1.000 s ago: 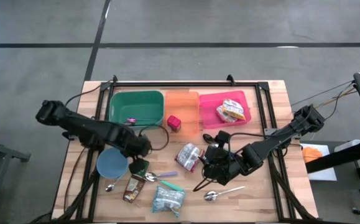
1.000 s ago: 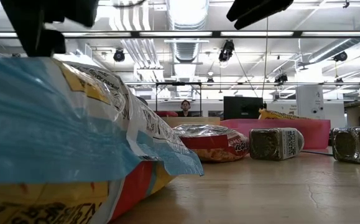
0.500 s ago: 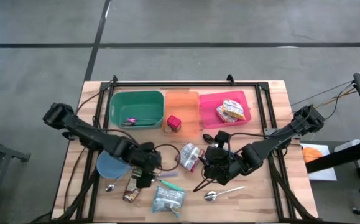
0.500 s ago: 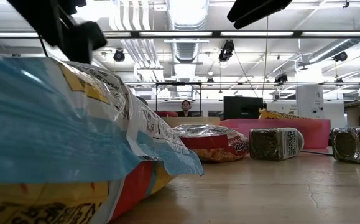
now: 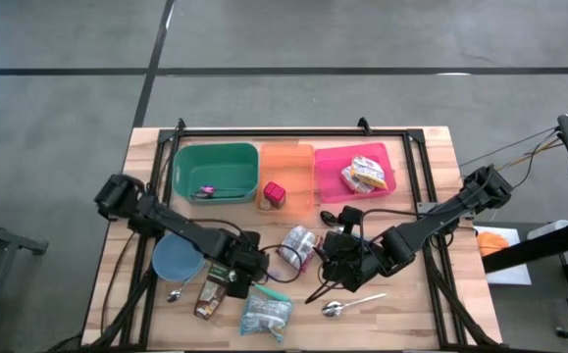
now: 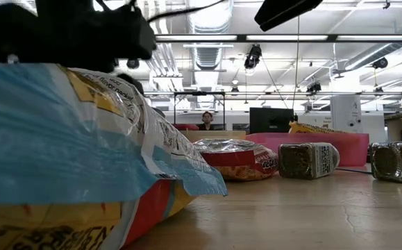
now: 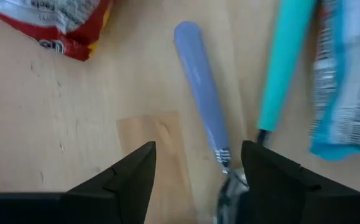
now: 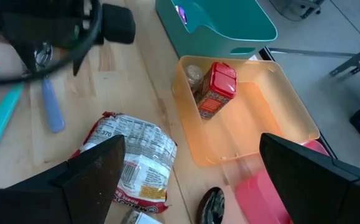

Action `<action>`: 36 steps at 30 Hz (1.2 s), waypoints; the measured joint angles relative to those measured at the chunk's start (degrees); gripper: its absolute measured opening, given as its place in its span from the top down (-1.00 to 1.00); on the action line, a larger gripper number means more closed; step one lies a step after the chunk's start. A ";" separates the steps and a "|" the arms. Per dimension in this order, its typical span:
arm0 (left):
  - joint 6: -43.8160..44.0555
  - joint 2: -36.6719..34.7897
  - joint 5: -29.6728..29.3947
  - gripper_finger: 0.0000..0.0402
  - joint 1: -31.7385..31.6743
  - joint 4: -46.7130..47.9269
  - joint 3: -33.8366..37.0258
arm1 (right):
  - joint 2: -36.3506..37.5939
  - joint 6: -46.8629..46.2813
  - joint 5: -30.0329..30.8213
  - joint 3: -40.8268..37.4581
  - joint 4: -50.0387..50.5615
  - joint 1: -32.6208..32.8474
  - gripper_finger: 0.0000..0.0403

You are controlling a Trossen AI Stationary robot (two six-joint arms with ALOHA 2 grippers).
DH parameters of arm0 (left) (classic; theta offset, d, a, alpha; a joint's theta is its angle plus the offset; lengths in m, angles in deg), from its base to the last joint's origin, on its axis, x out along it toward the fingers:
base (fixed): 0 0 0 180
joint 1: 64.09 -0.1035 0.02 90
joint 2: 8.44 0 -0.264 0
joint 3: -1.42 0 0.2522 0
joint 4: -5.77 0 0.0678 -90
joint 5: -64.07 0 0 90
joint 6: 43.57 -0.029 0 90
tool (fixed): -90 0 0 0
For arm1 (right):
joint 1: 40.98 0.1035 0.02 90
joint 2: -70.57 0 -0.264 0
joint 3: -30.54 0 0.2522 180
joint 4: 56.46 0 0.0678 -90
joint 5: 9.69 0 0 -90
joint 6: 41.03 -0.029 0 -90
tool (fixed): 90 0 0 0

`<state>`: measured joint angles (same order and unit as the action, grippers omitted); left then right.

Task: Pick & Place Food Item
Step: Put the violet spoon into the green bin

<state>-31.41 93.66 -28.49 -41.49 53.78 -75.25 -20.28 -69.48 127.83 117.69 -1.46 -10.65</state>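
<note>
The left claw (image 5: 247, 270) hangs low over the near middle of the wooden table (image 5: 431, 304), its fingers (image 7: 127, 177) apart and pointing steeply down. Between them in the left wrist view lies a utensil with a lavender-blue handle (image 7: 201, 109), its metal neck running down between the fingertips; whether they touch it cannot be told. Just beside it lies a teal-handled utensil (image 7: 282, 62), and beyond that a blue-and-white snack bag (image 5: 266, 314). A brown packet (image 5: 208, 296) and a blue bowl (image 5: 178, 259) sit to the left of the claw.

A red-and-silver snack bag (image 5: 298, 245) lies near the table's middle, between the two arms. The right claw (image 5: 337, 265) hovers just right of it, fingers (image 8: 89, 174) spread wide with nothing between them.

Along the far side stand a green bin (image 5: 187, 157), an orange bin (image 5: 298, 157) holding a small red carton (image 8: 217, 87), and a pink bin (image 5: 387, 157) holding a yellow-and-white packet (image 5: 364, 175). A spoon (image 5: 347, 307) lies near the right claw.
</note>
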 joint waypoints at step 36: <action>-1.83 6.28 -2.08 0.59 -0.51 -4.82 0.28 | 0.00 -0.06 -0.08 -0.07 -0.08 0.04 -0.82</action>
<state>-33.24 99.94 -30.57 -42.00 48.96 -74.97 -20.28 -69.54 127.75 117.62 -1.54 -10.61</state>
